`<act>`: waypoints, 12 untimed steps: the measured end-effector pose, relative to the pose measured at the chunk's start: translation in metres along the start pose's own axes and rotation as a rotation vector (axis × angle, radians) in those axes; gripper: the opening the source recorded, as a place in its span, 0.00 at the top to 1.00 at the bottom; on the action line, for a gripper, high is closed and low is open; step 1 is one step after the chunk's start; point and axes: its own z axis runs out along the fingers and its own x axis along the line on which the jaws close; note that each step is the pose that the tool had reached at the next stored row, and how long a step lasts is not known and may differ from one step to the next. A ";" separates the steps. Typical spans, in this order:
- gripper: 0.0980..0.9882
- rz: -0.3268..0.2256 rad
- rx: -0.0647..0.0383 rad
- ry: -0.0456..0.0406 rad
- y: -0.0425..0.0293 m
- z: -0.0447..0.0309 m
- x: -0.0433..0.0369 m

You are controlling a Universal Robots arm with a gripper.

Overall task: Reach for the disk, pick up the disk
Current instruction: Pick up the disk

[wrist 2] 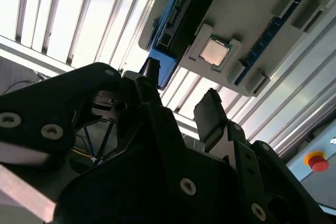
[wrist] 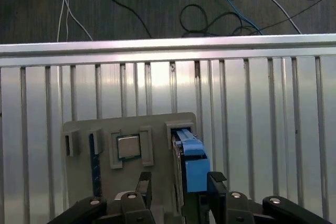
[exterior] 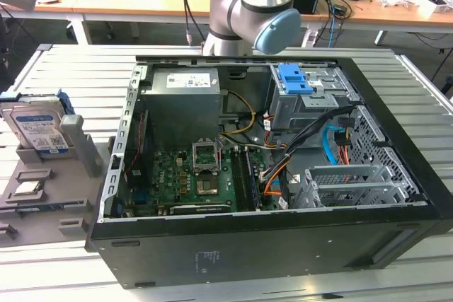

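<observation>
Over the holder (wrist: 157, 124) on the slatted surface (wrist: 262, 129), I'm hovering my tool (wrist: 180, 181), fingers (wrist: 216, 179) apart; disk (wrist: 192, 165) is standing on edge just ahead, long axis lining up with the gap, off-centre.

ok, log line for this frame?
phase: reach | gripper: open, empty, over disk | disk: standing in grey holder, not gripped | chip: in holder beside disk
</observation>
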 end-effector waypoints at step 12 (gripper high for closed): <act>0.50 -0.078 0.000 0.0032 -0.0035 0.0304 -0.0133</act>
